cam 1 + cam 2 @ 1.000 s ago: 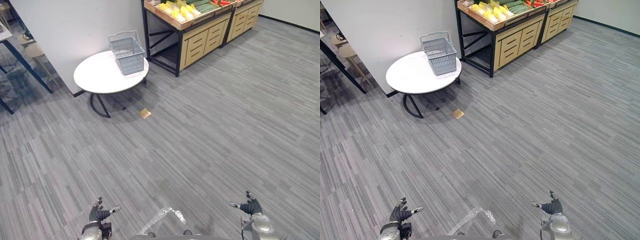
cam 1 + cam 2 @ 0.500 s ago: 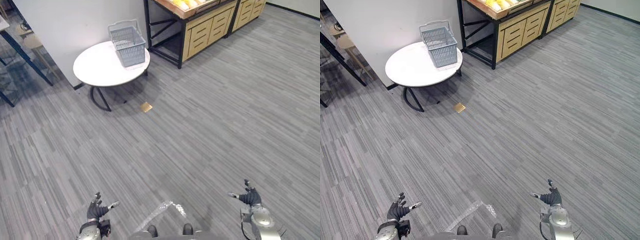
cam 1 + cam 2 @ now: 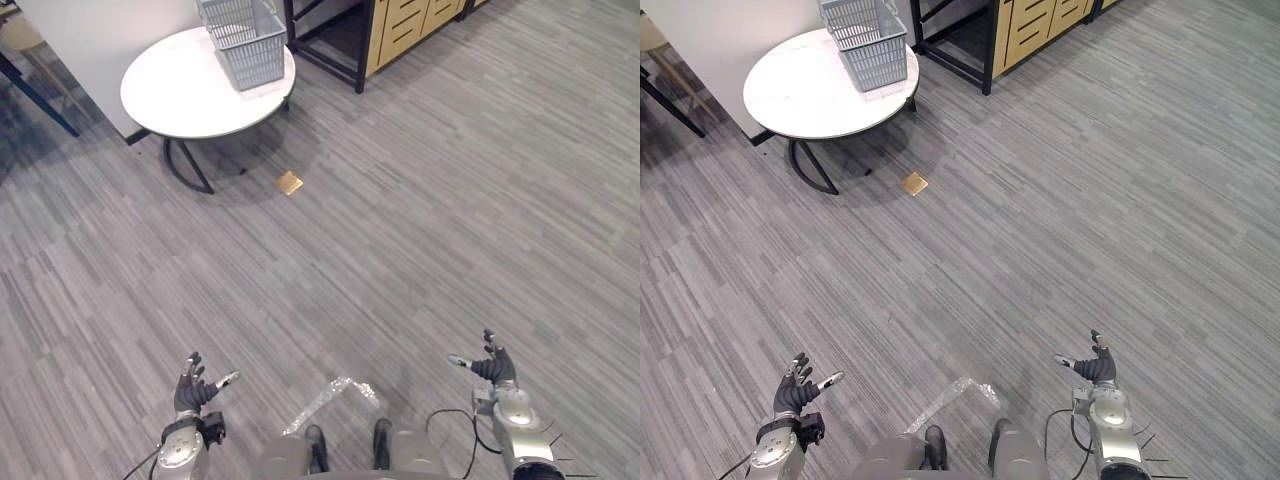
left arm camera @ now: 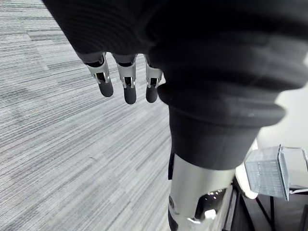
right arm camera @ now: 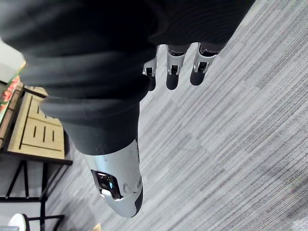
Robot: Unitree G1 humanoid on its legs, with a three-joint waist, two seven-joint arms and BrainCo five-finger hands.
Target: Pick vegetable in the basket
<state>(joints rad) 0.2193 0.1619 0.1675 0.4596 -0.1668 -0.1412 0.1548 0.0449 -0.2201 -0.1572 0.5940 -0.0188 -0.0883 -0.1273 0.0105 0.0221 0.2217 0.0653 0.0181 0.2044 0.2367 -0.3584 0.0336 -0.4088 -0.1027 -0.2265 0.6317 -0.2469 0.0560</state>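
- On the round white table (image 3: 170,95), well ahead of the robot, the grey basket (image 3: 243,40) is set, and it looks empty.
- Beside the table, the low part of the wooden shelf (image 3: 400,25) is seen. A second ago its top, with the vegetables, was shown; the camera has been tipped down, and nothing has been moved.
- No vegetable is held yet, so a walk there is likely needed.
- The left hand (image 3: 193,390) and right hand (image 3: 490,367) are held low, spread wide and empty.
- Counted: one basket, one table, one shelf, one brass floor plate (image 3: 289,182), two hands.

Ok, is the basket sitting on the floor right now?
No, the basket stands on the round white table, towards the table's far edge.
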